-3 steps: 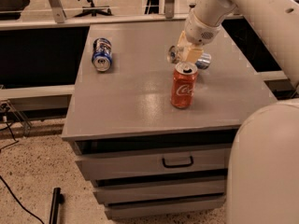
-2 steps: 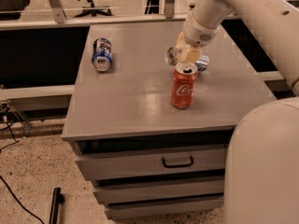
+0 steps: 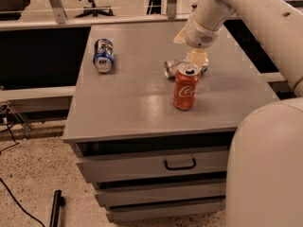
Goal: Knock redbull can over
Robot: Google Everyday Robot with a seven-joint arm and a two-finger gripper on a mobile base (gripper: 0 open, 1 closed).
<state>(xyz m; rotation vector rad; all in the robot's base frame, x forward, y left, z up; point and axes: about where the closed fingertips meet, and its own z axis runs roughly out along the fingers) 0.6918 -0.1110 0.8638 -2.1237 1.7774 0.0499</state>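
Observation:
The redbull can [image 3: 171, 68], slim and silver with some blue, lies on its side on the grey table [image 3: 132, 103], just behind the upright red Coca-Cola can [image 3: 185, 86]. Its end faces the front left, and the Coca-Cola can hides part of it. My gripper [image 3: 197, 58] hangs from the white arm [image 3: 208, 13] just right of and above the lying can, close behind the Coca-Cola can's top.
A shorter, wider blue can [image 3: 103, 55] lies on its side at the table's back left. The table has drawers [image 3: 180, 164] below. The robot's white body [image 3: 265, 169] fills the lower right. Office chairs and a rail stand behind the table.
The silver can has shifted a little to the front left and now sits lower on the table. The gripper has barely moved. The Coca-Cola can and blue can have not moved.

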